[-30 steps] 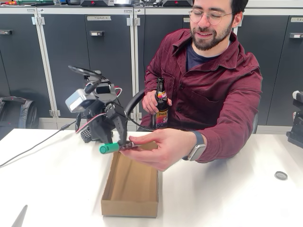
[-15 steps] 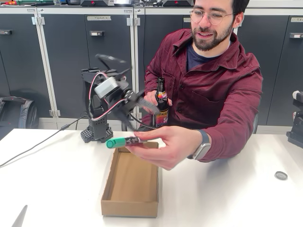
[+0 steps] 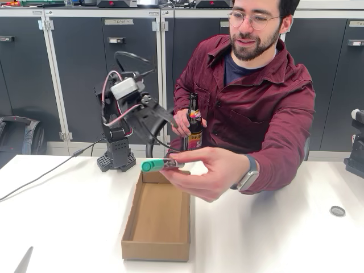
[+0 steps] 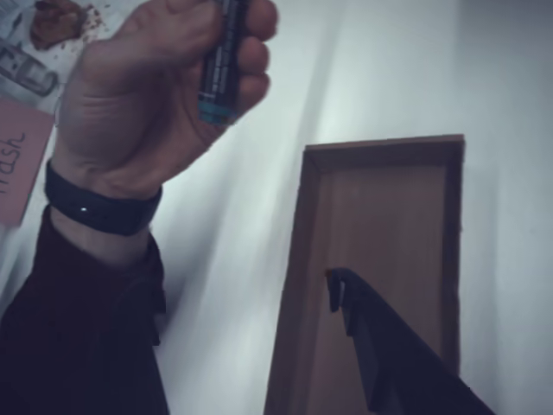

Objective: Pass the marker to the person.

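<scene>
The person (image 3: 256,96) sits behind the table and holds the marker (image 3: 161,165) in an outstretched hand (image 3: 213,173), green cap pointing left, above the far end of the cardboard box (image 3: 156,222). My gripper (image 3: 166,118) is raised and drawn back behind the marker, apart from it, open and with nothing in it. In the wrist view the hand (image 4: 130,112) grips the marker (image 4: 220,60) at the top left, and one dark finger (image 4: 344,290) of mine shows over the box (image 4: 380,207).
The person's other hand holds a dark glass bottle (image 3: 193,125) by the table's far edge. A cable (image 3: 40,177) runs left from the arm's base (image 3: 116,159). A small round disc (image 3: 337,211) lies at the right. Dark cabinets stand behind.
My gripper let go of the marker and swung up and back from the box. The person's hand took the marker and lifted it slightly to the right.
</scene>
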